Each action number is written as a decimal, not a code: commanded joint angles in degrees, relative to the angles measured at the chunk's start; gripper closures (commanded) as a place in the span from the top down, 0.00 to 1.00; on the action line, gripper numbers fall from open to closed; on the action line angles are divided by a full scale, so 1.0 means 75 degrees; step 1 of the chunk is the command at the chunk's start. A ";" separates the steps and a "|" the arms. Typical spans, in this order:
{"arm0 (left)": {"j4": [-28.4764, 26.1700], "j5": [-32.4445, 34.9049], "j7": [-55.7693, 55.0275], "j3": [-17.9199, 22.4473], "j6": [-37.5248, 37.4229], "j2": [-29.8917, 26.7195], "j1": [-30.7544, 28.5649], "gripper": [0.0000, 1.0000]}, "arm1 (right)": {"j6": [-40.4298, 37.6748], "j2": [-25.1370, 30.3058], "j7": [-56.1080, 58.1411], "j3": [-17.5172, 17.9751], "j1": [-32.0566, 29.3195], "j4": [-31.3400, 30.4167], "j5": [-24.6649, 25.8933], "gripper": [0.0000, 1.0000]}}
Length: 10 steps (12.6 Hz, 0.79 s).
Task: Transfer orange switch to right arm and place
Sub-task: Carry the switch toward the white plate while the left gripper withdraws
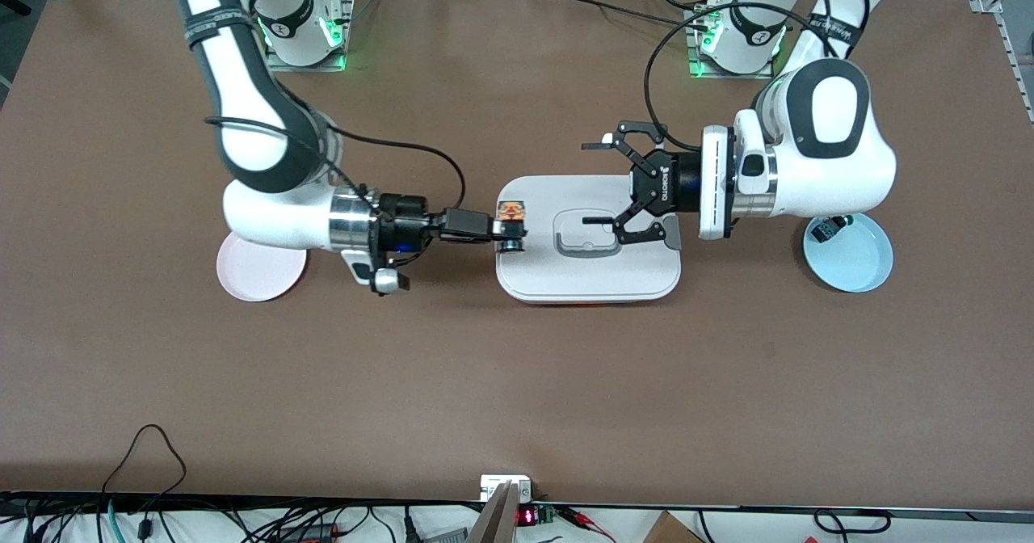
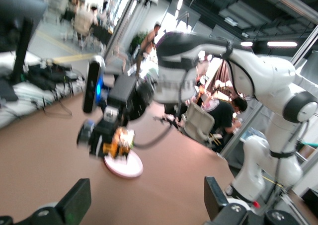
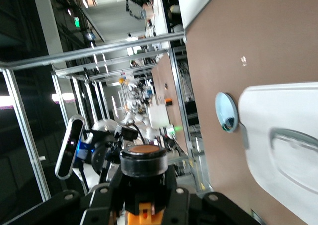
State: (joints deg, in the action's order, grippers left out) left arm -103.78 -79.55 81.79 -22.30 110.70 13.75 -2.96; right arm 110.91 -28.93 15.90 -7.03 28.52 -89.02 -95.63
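brown tabletop (image 1: 517, 381) fills the scene, and a white rounded rectangular tray with a grey handle recess (image 1: 588, 280) lies at its middle as the landmark. the right arm (image 1: 266, 204), white with a brushed-silver wrist, reaches in level from its own end of the table; the right gripper (image 1: 509, 224) hangs over the tray's edge on that side, fingers clamped on the orange switch (image 1: 511, 212), a tiny black part with an orange band. the left gripper (image 1: 602, 183), black, hangs over the tray's edge at the left arm's end, fingers spread wide and empty. a round pink plate (image 1: 258, 272) lies well apart from the tray toward the right arm's end, a round pale-blue plate (image 1: 848, 256) toward the left arm's end. judging by this, the handover looks done; placing remains.
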 commanded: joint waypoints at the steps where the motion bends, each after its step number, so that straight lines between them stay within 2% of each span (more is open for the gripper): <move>1: -0.0061 0.1868 -0.1862 0.0032 -0.0565 -0.0496 -0.0191 1.00 | -0.0676 0.0084 -0.0361 0.0058 -0.0507 0.0162 0.0911 0.00; 4: 0.0464 0.4515 -0.4007 0.0044 -0.1852 -0.0556 -0.0496 1.00 | -0.1356 0.0096 -0.1181 0.0046 -0.1058 0.0465 0.2479 0.00; 6: 0.1061 0.6391 -0.5484 0.0043 -0.2709 -0.0510 -0.0613 1.00 | -0.1883 0.0096 -0.1218 0.0046 -0.1421 0.0619 0.4002 0.00; 10: 0.1860 0.9159 -0.7490 0.0055 -0.4000 -0.0439 -0.0637 1.00 | -0.2400 0.0096 -0.1125 0.0058 -0.1868 0.1017 0.7072 0.00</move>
State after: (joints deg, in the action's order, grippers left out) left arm -93.22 -18.44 31.76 -21.70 84.29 9.91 -7.79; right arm 95.37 -28.61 8.24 -7.25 15.82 -83.10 -49.93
